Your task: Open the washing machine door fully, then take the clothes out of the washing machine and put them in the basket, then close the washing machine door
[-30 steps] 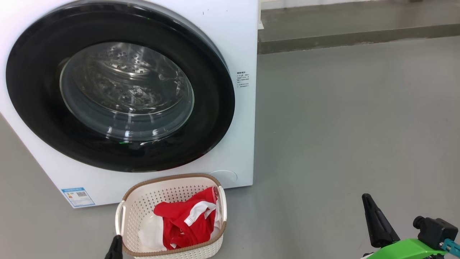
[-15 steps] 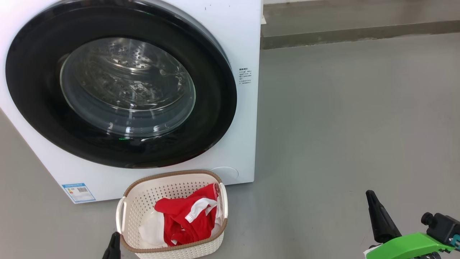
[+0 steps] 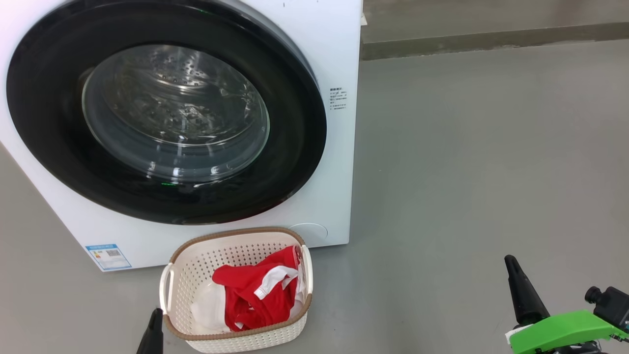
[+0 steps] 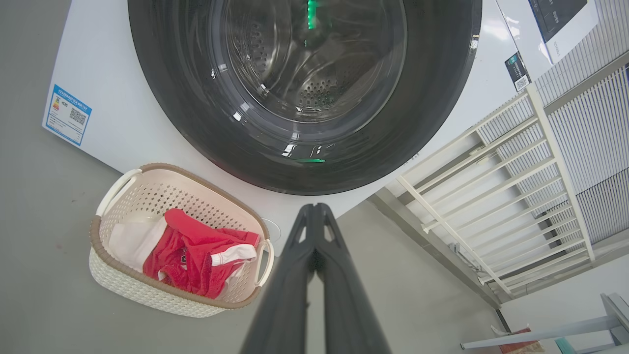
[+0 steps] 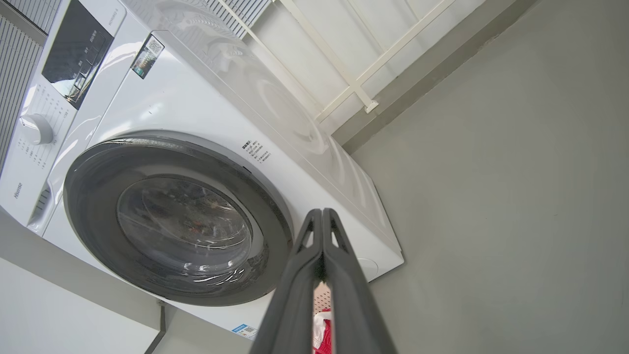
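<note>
Large round door [image 3: 174, 113], glossy black rim and bulging clear glass, sits shut flush on the white boxy front-loading washing machine [image 3: 339, 44]. Cream perforated plastic basket [image 3: 236, 232] with a brown rim stands on the grey floor [image 3: 467, 172] just in front of the machine, below the door. It holds red garments with white trim [image 3: 255, 295].

Left gripper [image 3: 153, 324]: fingers pressed together, gripping nothing, just beside the basket's near-left corner. Right gripper [image 3: 511, 260]: likewise clenched on nothing, well apart to the right.
</note>
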Controlling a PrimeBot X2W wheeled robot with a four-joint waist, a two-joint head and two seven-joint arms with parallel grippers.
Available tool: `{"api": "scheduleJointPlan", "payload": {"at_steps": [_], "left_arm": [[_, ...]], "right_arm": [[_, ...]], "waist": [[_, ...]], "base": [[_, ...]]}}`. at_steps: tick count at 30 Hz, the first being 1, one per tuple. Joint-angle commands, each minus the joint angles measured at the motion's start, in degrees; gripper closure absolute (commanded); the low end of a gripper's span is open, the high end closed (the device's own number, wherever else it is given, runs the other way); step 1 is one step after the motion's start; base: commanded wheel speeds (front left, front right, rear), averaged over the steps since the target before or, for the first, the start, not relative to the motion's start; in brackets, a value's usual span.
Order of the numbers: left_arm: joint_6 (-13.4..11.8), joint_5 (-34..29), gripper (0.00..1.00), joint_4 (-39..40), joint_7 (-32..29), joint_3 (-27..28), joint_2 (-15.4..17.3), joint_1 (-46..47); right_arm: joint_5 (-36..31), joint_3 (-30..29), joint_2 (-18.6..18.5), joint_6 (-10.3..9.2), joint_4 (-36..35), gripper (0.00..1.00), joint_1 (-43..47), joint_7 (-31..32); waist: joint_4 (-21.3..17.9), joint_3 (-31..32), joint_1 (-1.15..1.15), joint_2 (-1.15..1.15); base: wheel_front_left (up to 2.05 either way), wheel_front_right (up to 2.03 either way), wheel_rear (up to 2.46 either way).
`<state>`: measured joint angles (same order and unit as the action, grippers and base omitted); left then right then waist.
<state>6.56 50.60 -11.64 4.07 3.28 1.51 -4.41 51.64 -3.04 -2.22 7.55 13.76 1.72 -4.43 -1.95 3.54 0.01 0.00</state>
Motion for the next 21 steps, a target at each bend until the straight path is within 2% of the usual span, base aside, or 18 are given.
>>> {"api": "scheduleJointPlan", "payload": {"at_steps": [1, 21], "left_arm": [[0.44, 1.89, 1.0, 1.02, -0.41, 1.21, 0.88, 2.75], [0.6, 14.76, 1.0, -0.1, -3.71, 1.87, 1.04, 5.3]], "right_arm": [[2.04, 0.08, -0.58, -0.03, -1.26, 1.0, -3.16, 0.48], [14.51, -1.09, -0.6, -0.04, -0.77, 1.0, -4.7, 3.88]], "waist": [[0.07, -0.11, -0.01, 0.0], [0.68, -1.28, -0.01, 0.0]], "base": [[0.0, 0.0, 0.0], [0.0, 0.0, 0.0]]}}
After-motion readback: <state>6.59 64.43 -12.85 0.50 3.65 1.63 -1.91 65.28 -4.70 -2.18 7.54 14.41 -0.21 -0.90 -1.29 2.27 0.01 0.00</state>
